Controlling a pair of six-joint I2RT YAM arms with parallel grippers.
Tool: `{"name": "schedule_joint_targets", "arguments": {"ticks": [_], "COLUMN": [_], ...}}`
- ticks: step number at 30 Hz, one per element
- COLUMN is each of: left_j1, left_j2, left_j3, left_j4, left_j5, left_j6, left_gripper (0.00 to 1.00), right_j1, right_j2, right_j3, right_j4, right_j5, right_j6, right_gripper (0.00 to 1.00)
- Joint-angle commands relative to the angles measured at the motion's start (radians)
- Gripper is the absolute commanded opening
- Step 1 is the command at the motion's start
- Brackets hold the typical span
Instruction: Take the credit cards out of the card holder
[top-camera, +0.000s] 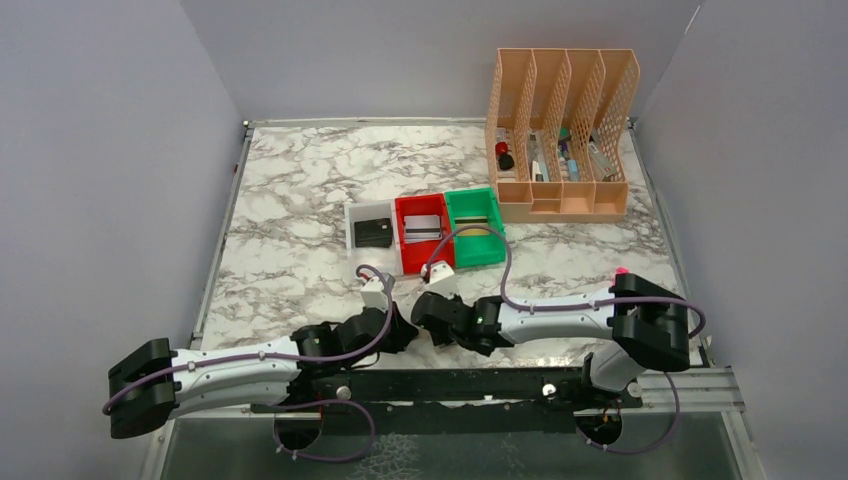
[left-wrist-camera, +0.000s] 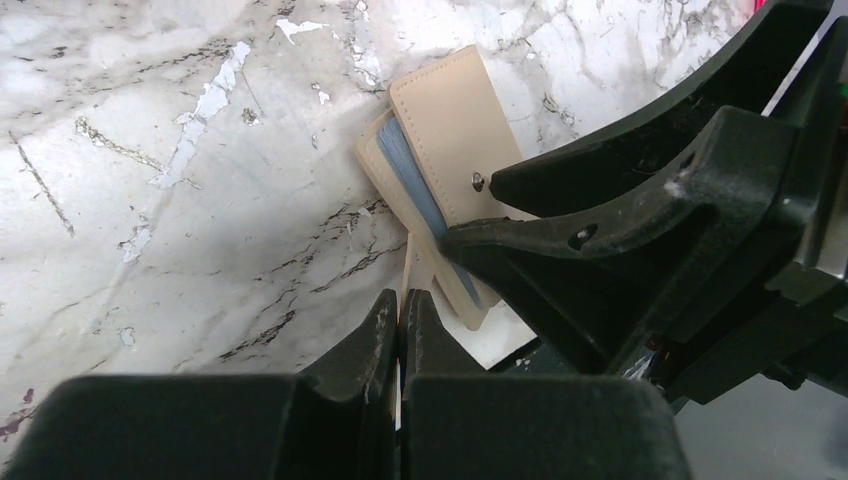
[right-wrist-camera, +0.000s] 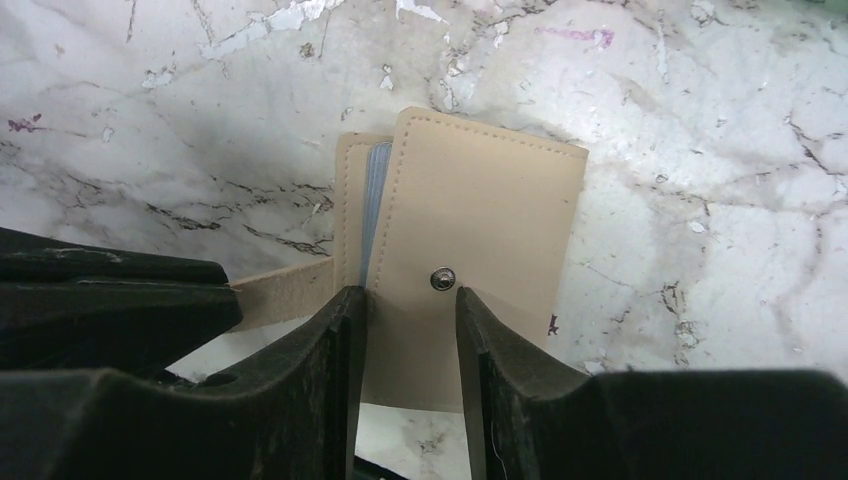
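Card holder (right-wrist-camera: 480, 210) first: it lies close to the near edge of the bench (top-camera: 290, 190), about midway along that edge, tan flap up, with blue-grey pocket layers showing at its left side. I cannot make out any credit card inside it from either wrist view.

My left claw (left-wrist-camera: 400, 320) is pressed together on a thin tan strap (right-wrist-camera: 285, 290) that runs off the holder's side. My right claw (right-wrist-camera: 410, 295) is part spread, its fingers astride the flap on either side of the snap button (right-wrist-camera: 442, 279). I see nothing pinched between them.

What worries me, as a judgement only:
- The strap is narrow and held right at the tips. A pull from the right could slide it out, and the holder would then swing free.
- The holder sits so near the bench's near edge that a drag towards me could tip it off.
- If the right claw comes together where it is, it may bear on the flat of the flap or the snap and press the holder shut instead of opening a pocket.
- Both claws work almost touching, so a small sideways error could knock one into the other.

Further back, towards the middle of the bench, a white tray (top-camera: 352, 215) holds a flat black piece and a red tray (top-camera: 405, 262) a greyish one. They may be cards, but I cannot confirm it.

Writing: none readable. The holder, snap and trays show no brand or label.
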Motion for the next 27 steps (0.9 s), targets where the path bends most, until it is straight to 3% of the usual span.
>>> {"name": "schedule_joint_targets", "arguments": {"ticks": [1,5,18,27], "left_j1": [-0.002,-0.003,-0.002,-0.002], "left_j2": [-0.021,-0.024,-0.050,-0.025], "left_j3": [0.058,0.079,0.133,0.236], "left_j4": [-0.045,-0.073,-0.179,-0.204], "left_j5": [-0.038,-0.046,-0.079,-0.068], "left_j6": [0.028,0.038,0.055,0.138], "left_gripper": [0.00,0.00,0.00,0.00], "right_j1": [-0.005,-0.005,-0.050,-0.160], "right_j2": [0.001,-0.066,-0.215,-0.291], "right_j3": [0.002,-0.017,-0.126,-0.240], "right_j4": [-0.115,-0.084,-0.060,0.036], "right_j5": [0.116,0.103,0.102,-0.035], "right_j6": [0.016,0.017,0.060,0.074], "right_gripper": [0.38,0.34,0.34,0.32]}}
